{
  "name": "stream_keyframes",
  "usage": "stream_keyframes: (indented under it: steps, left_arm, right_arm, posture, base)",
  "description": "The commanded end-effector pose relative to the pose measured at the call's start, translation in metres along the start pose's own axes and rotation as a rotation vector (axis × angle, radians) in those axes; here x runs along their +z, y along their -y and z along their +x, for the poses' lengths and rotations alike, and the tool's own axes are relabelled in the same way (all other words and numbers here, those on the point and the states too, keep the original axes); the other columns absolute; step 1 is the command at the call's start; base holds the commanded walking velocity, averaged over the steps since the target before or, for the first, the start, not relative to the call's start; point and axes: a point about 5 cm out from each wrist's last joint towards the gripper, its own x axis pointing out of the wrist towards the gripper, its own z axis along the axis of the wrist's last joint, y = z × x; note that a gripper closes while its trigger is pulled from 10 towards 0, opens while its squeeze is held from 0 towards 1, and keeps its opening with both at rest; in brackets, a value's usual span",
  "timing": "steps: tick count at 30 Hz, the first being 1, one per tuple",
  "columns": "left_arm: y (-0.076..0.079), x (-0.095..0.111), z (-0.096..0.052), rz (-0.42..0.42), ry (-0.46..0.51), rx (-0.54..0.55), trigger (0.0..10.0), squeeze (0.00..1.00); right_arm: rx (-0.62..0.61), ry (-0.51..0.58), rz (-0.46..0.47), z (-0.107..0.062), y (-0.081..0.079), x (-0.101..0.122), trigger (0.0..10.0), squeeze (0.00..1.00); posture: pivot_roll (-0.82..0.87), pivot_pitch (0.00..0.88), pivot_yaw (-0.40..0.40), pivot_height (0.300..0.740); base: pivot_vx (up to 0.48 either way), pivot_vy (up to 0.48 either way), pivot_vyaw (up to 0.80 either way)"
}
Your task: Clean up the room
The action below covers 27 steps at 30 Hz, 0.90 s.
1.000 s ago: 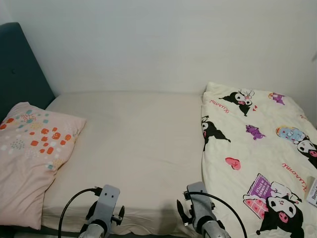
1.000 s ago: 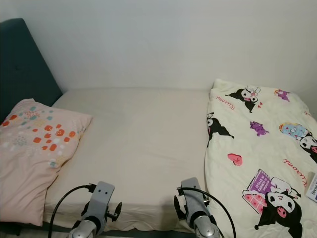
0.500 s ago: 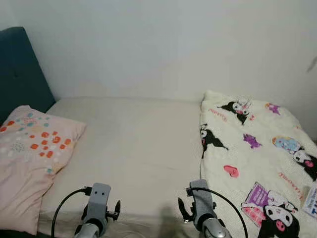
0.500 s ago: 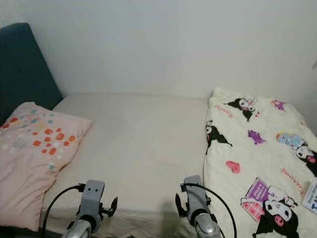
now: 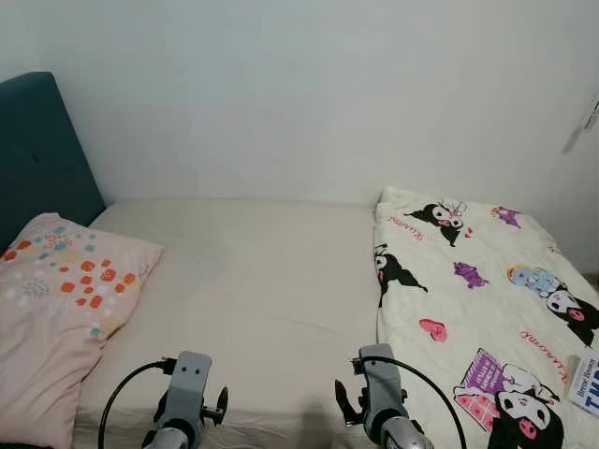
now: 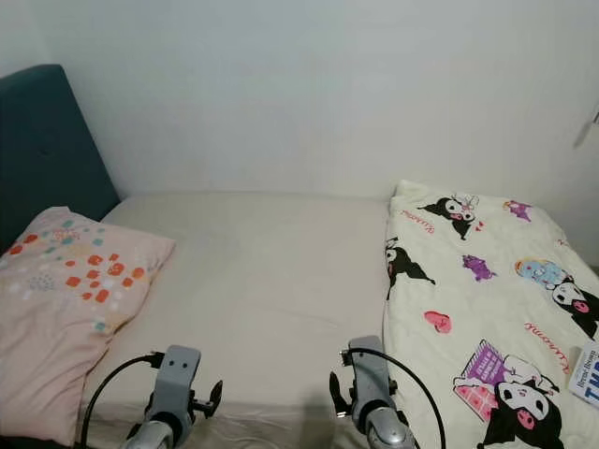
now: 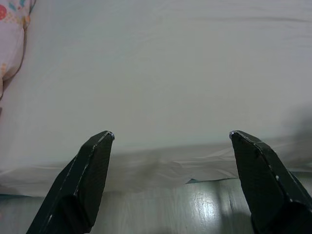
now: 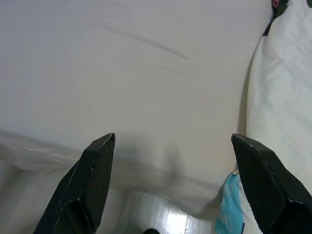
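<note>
A bed with a cream sheet (image 5: 253,281) fills the scene before me. A pink pillow with coloured spots (image 5: 56,309) lies at its left end by the dark teal headboard (image 5: 37,150). A folded cartoon-print quilt (image 5: 468,318) covers the right part, with a book (image 5: 586,383) lying at its right edge. My left gripper (image 7: 170,136) hangs open over the bed's near edge, with nothing between its fingers. My right gripper (image 8: 173,139) is likewise open over the near edge, close to the quilt (image 8: 280,97).
A plain white wall (image 5: 309,94) backs the bed. Pale floor (image 7: 204,204) shows under the near edge of the mattress. A turquoise item (image 8: 226,204) peeks out below the quilt by the floor.
The whole picture has shifted downward, so the camera has tilted up or drawn back a little. Both arms hold the same low pose.
</note>
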Motion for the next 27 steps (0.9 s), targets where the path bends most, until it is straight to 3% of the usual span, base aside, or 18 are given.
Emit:
stream_keyframes:
  steps: [1, 7, 9, 24, 27]
  left_arm:
    - [-0.002, -0.002, 0.0, 0.006, -0.017, -0.001, 10.0, 0.0]
    - [-0.005, 0.003, 0.0, -0.006, 0.013, 0.014, 10.0, 0.0]
    - [-0.002, 0.007, -0.001, 0.006, 0.052, -0.026, 10.0, 0.0]
    - [0.001, 0.008, 0.001, 0.014, 0.044, -0.039, 10.0, 0.0]
    - [0.001, 0.008, 0.001, 0.017, 0.045, -0.041, 10.0, 0.0]
  right_arm:
    - [-0.02, -0.013, 0.003, 0.0, 0.003, -0.001, 10.0, 0.0]
    - [-0.083, 0.036, 0.021, 0.0, 0.011, 0.006, 10.0, 0.0]
    - [-0.101, 0.069, 0.055, 0.001, 0.014, 0.012, 10.0, 0.0]
    - [-0.075, 0.104, 0.064, 0.004, 0.011, 0.023, 10.0, 0.0]
    - [-0.078, 0.095, 0.029, 0.004, 0.012, 0.022, 10.0, 0.0]
  posture:
    - [-0.03, 0.0, -0.023, 0.74]
    - [-0.03, 0.0, -0.022, 0.74]
    - [-0.03, 0.003, -0.019, 0.74]
    - [-0.03, 0.014, -0.019, 0.74]
    - [-0.02, 0.013, -0.022, 0.74]
  base:
    - [0.0, 0.0, 0.0]
    - [0.0, 0.0, 0.0]
    - [0.0, 0.0, 0.0]
    - [0.0, 0.0, 0.0]
    - [0.0, 0.0, 0.0]
